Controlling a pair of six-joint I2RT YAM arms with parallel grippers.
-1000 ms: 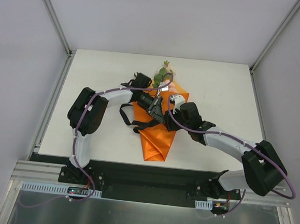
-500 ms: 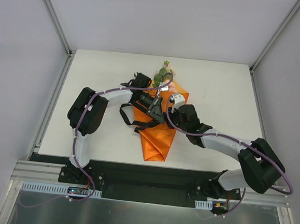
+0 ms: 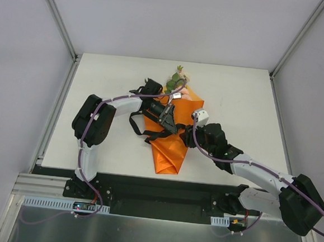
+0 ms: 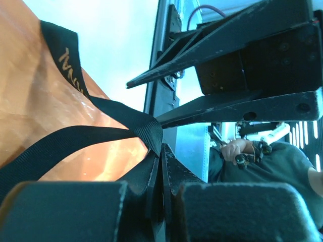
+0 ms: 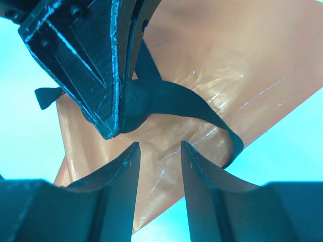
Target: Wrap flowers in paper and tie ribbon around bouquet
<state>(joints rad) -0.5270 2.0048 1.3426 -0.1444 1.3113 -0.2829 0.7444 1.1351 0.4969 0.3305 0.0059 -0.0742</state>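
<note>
The bouquet (image 3: pixel 169 147) lies in the middle of the table, an orange paper (image 3: pixel 170 155) cone with the flowers (image 3: pixel 178 79) showing at its far, wide end. The black ribbon (image 3: pixel 147 134) crosses the cone and loops off to its left. My left gripper (image 3: pixel 171 125) is over the cone, shut on the ribbon (image 4: pixel 75 138) where two bands meet; the gold lettering shows against the paper (image 4: pixel 35 106). My right gripper (image 3: pixel 185 136) stands open at the cone's right edge, fingertips (image 5: pixel 128 156) just short of the ribbon (image 5: pixel 171 98) and the paper (image 5: pixel 237 65), holding nothing.
The white table (image 3: pixel 242 99) ends in metal rails at left and right and a black strip (image 3: pixel 162 185) in front, where both arm bases stand. Purple cables run along the arms. A person sits beyond the table in the left wrist view.
My right arm has drawn back toward the near right, and its gripper slid from over the cone to its right edge, opening. The left gripper stays shut on the ribbon.
</note>
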